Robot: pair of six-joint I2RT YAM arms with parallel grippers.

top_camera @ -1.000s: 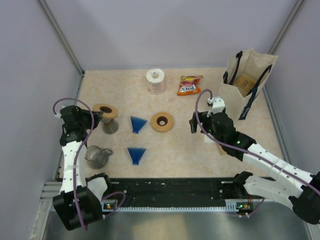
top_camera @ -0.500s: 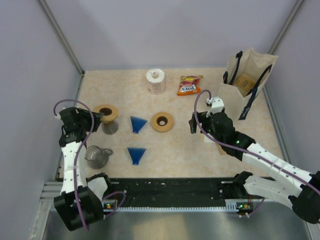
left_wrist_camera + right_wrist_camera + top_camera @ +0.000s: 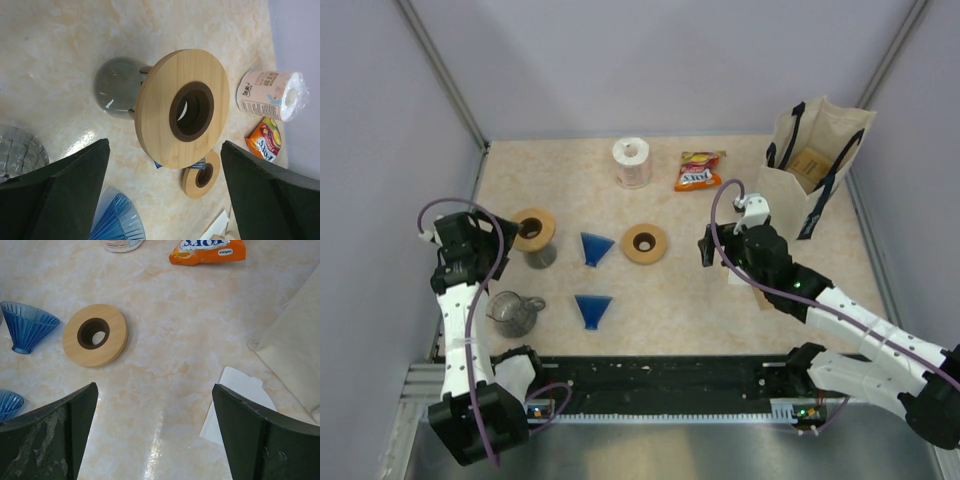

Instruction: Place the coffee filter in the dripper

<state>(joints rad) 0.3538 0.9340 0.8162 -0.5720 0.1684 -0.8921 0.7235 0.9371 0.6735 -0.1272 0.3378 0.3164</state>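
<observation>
A white paper coffee filter (image 3: 239, 403) lies flat on the table beside my right gripper (image 3: 155, 430), which is open and empty above bare table; in the top view most of the filter (image 3: 738, 273) is hidden under that arm. Two blue ribbed drippers (image 3: 595, 247) (image 3: 592, 308) lie on their sides mid-table. My left gripper (image 3: 165, 192) is open and empty, just short of a wooden ring (image 3: 182, 107) resting tilted on a grey pot (image 3: 115, 92). The nearer blue dripper (image 3: 117, 220) shows between its fingers.
A second wooden ring (image 3: 644, 243) lies flat at centre. A glass pot (image 3: 513, 313) stands near the left arm. A paper roll (image 3: 632, 162) and orange snack bag (image 3: 699, 170) sit at the back. A cloth bag (image 3: 817, 165) stands at the right.
My left gripper has opened, let go of the wooden ring on the grey pot and drawn back to the left. The right arm has not moved.
</observation>
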